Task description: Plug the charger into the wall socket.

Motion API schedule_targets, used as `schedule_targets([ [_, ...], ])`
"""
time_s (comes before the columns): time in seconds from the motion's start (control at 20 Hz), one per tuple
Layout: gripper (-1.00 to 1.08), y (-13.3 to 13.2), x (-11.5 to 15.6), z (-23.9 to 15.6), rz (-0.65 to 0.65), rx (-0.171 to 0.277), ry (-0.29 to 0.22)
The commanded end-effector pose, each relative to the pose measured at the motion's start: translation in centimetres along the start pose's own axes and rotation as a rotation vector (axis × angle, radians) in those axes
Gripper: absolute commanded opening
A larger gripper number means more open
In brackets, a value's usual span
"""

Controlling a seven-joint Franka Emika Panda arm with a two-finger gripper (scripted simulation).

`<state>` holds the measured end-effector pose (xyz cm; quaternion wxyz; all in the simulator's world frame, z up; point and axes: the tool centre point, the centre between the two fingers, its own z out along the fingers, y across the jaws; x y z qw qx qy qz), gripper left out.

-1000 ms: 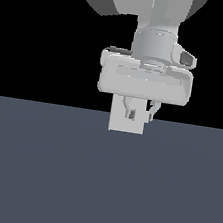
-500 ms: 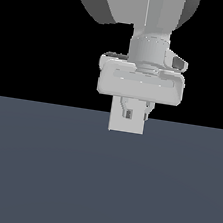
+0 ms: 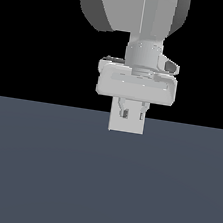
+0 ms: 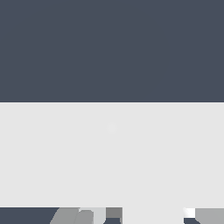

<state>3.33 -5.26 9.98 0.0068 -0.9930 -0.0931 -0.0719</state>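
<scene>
the flat upright white square wall socket [image 3: 127, 124] stands on the dark slate-grey tabletop [image 3: 98, 182] at its far edge, its broad face turned toward the exterior view, and the white end effector [image 3: 132, 114] hangs directly in front of its upper half with its two fingers [image 3: 125, 113] pointing down, set a little apart. whether the end effector grips anything i cannot tell, and the small grey charger cannot be made out in either view, so its long axis and heading stay unknown. in the wrist view a pale flat surface [image 4: 112, 153], apparently the socket plate, fills the frame beside the tabletop, with only slivers of the fingers [image 4: 72, 216] at one edge.
</scene>
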Motion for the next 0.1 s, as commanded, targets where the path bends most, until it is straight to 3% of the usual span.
schedule_targets([
  [0.0, -1.00, 0.03, 0.17, 0.00, 0.000, 0.000, 0.000],
  [0.05, -1.00, 0.04, 0.16, 0.00, 0.000, 0.000, 0.000],
])
